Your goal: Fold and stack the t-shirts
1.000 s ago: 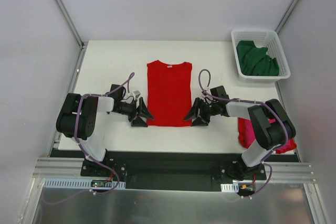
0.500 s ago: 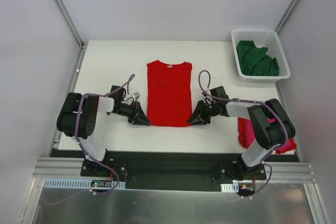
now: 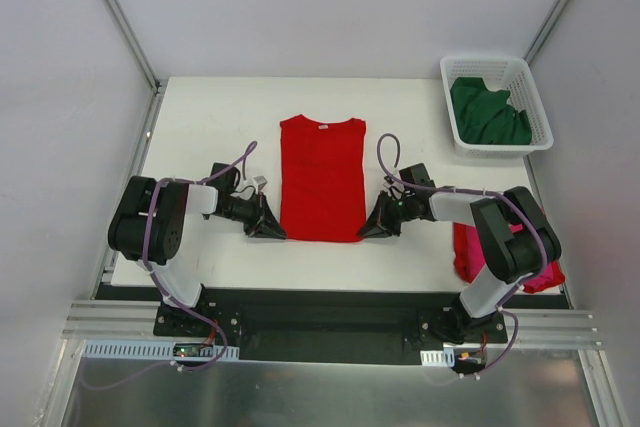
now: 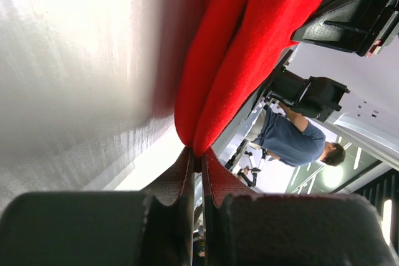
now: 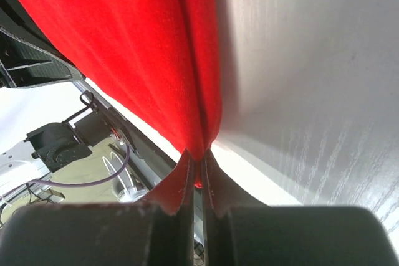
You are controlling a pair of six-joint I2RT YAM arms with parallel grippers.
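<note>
1. Overhead, the red t-shirt (image 3: 321, 179) lies flat and folded narrow in the middle of the surface (image 3: 200, 127), collar away from the arms. The left hand (image 3: 274, 229) and right hand (image 3: 369, 229) sit at its two near corners.
2. Only the wrist views show the grips: each hand is pinched tight on a fold of red hem, the cloth running away over the pale top.
3. Only the overhead view shows the green t-shirt (image 3: 488, 112) in the white basket (image 3: 497, 65) at the far right corner, and the pink t-shirt (image 3: 465, 252) partly under the right arm.
</note>
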